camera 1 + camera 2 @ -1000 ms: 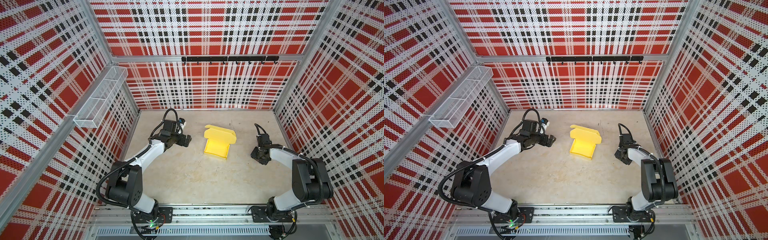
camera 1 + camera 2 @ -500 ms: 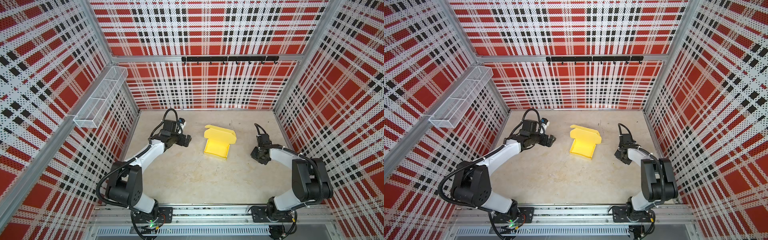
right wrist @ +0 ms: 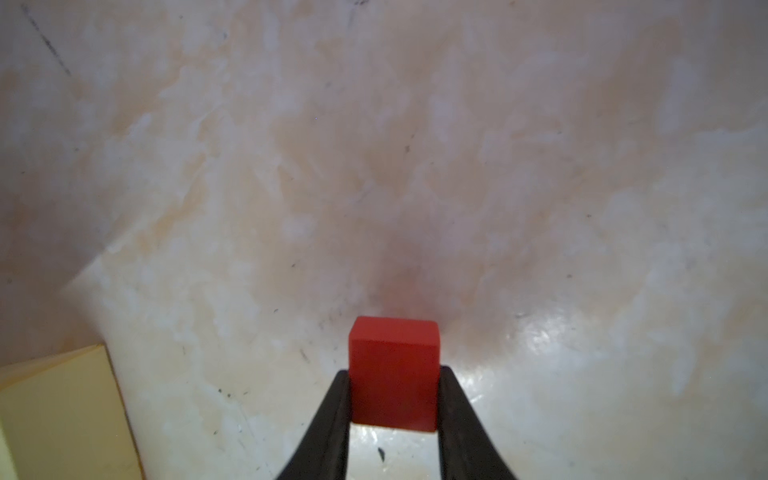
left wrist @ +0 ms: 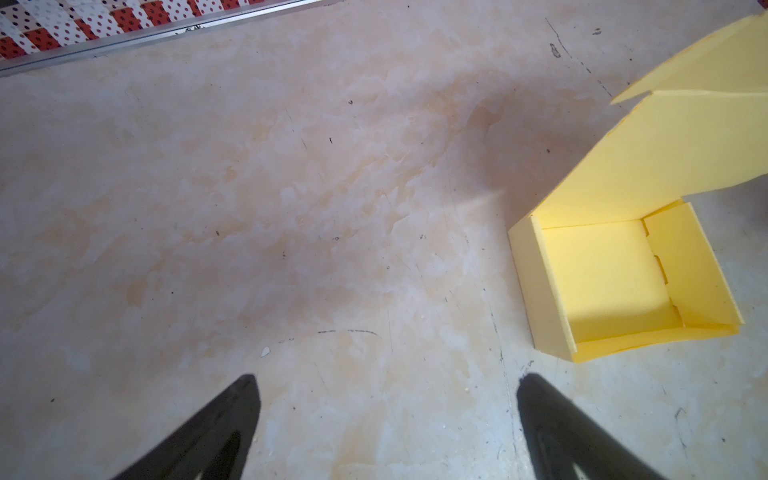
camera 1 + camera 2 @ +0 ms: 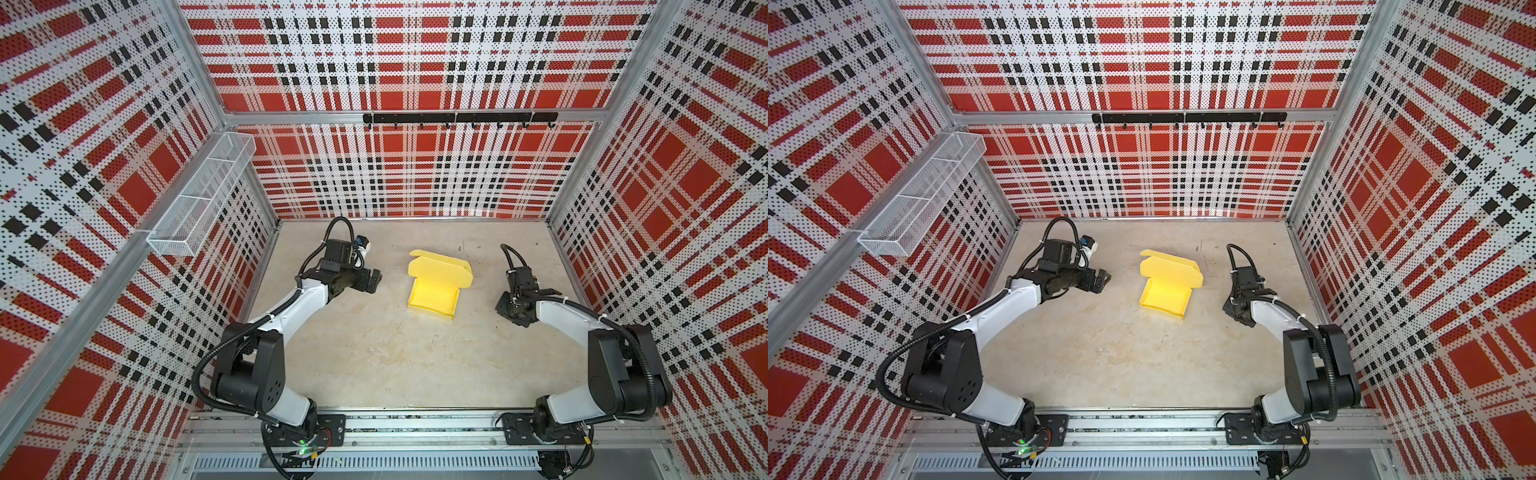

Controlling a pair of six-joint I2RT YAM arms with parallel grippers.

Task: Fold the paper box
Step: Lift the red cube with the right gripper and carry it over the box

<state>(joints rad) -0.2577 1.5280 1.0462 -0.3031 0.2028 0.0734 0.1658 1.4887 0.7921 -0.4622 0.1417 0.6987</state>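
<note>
A: Plaid-walled cell, beige tabletop (image 5: 374, 353). State of left gripper (image 5: 375, 281)?
B: Spread wide, empty. paper box (image 5: 434, 293) ahead of it, near, lid up, long axis crosswise to reach.
A: And right gripper (image 3: 394, 376)?
B: Pinching red block (image 3: 394, 357). Box beside it, apart. Free left side likelier for folding.

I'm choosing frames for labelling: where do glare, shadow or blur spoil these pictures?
Right wrist view: glare on the table beside the red block clamped in the right gripper; dim shadow beyond it. Left wrist view: the open left gripper is a dark silhouette; the paper box is sharp, brightly lit inside. Both top views: evenly lit, sharp throughout.
</note>
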